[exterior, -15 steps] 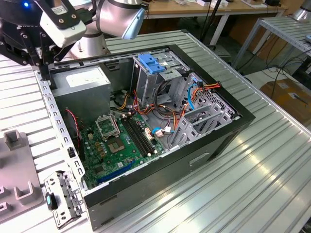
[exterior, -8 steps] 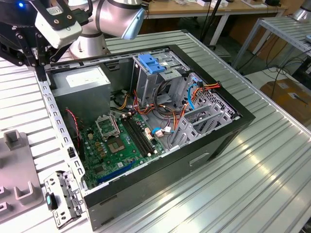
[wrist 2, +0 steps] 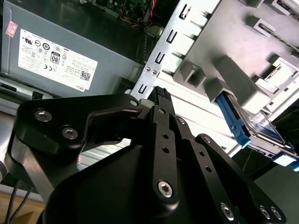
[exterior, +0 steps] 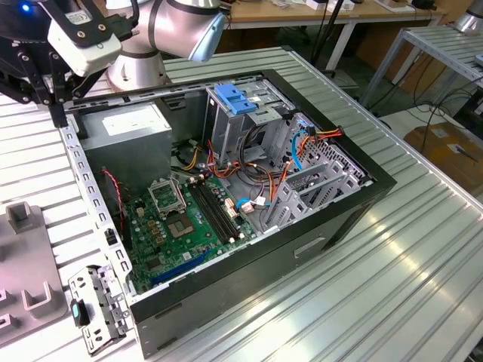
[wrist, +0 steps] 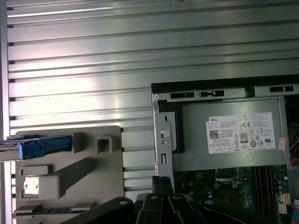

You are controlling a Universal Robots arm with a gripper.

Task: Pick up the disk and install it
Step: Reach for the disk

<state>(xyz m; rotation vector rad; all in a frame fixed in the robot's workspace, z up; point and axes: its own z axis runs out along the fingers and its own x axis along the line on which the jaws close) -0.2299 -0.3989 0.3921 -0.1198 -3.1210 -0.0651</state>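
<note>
Blue-framed disk (wrist: 44, 145) slotted in grey rack (wrist: 110, 186); hand (wrist 2: 156, 93) pressed together, empty, beside rack; best spread first, then straddle frame edges squarely.

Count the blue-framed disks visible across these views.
1. The disk sits in the grey holder beside the computer case, seen in both wrist views. Others may be hidden inside the case's drive cages.

One disk (wrist: 46, 145), one computer case (exterior: 302, 249), one pincer (wrist 2: 160, 93).
</note>
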